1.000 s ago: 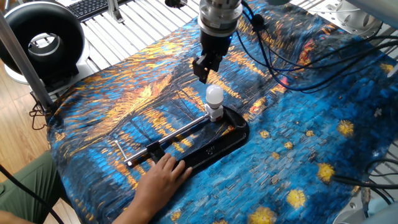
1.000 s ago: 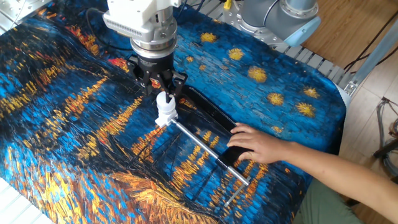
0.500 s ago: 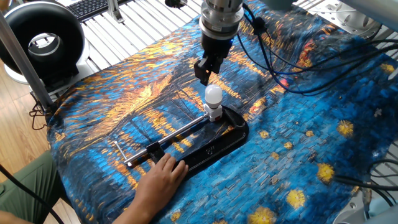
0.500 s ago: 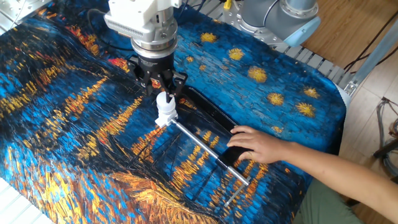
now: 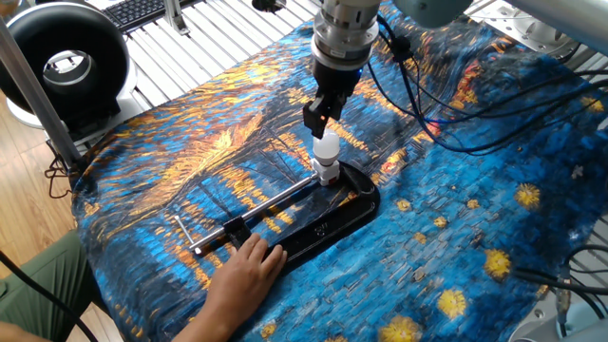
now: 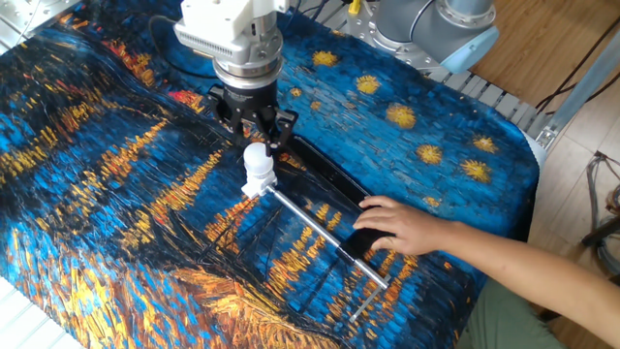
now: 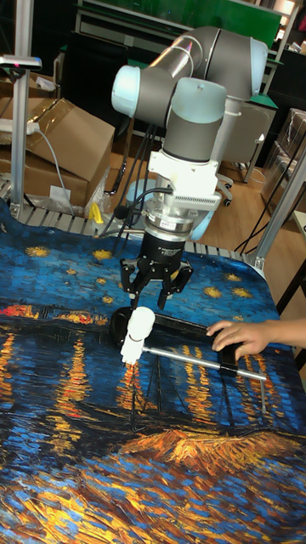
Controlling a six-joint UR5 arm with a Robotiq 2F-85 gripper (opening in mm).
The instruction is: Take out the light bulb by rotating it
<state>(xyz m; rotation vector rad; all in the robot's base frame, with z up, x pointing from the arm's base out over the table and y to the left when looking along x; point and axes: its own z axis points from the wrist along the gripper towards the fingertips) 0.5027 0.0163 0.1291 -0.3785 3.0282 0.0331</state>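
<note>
A blue-and-orange painted cloth covers the table. A black clamp lies near its middle. A person's hand presses on the clamp.

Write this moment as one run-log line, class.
claw: open, above bulb | bulb: upright in socket, not gripped | hand: on clamp | step: grasp pending

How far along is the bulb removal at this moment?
Done: the gripper sits right above the light bulb, fingers open. In hand: closing in to grasp; no grip yet. Left: clamp, rotate, lift out. The bulb is upright in its socket; a person's hand steadies the black base.
</note>
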